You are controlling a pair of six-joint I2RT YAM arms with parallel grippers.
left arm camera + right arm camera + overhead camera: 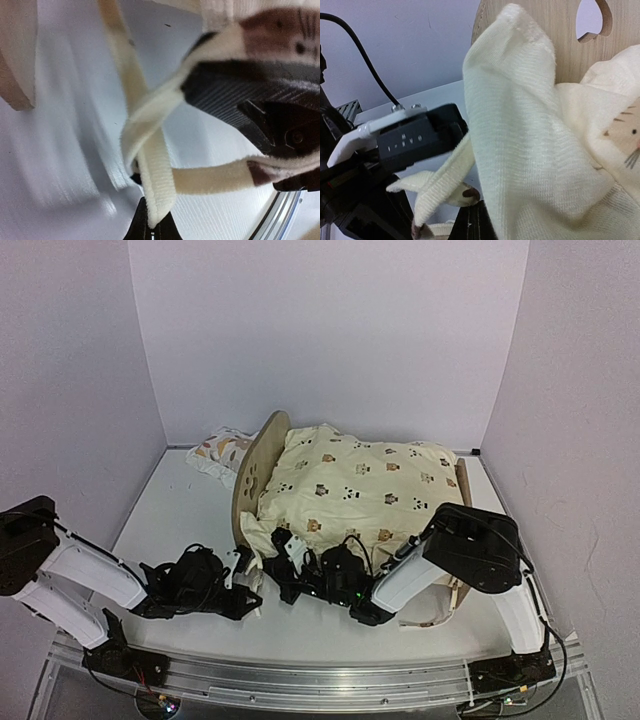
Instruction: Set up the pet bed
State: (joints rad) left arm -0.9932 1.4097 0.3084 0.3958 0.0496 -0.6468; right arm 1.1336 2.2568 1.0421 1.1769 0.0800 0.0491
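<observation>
The pet bed stands mid-table, and its rounded plywood end board (258, 472) with paw cutouts faces left; the same board (560, 45) fills the right wrist view's top. A cream animal-print quilt (365, 490) lies over the bed and hides its base. At the quilt's near left corner, my left gripper (246, 586) is shut on a narrow cream tie strap (156, 190). My right gripper (284, 558) is shut on the quilt's fabric (520, 150) close beside it. Each wrist view shows the other gripper a short way off.
A small leaf-print pillow (220, 452) lies on the table behind the left end board, near the back wall. Side walls close in left and right. A metal rail (320, 680) runs along the near edge under both arm bases.
</observation>
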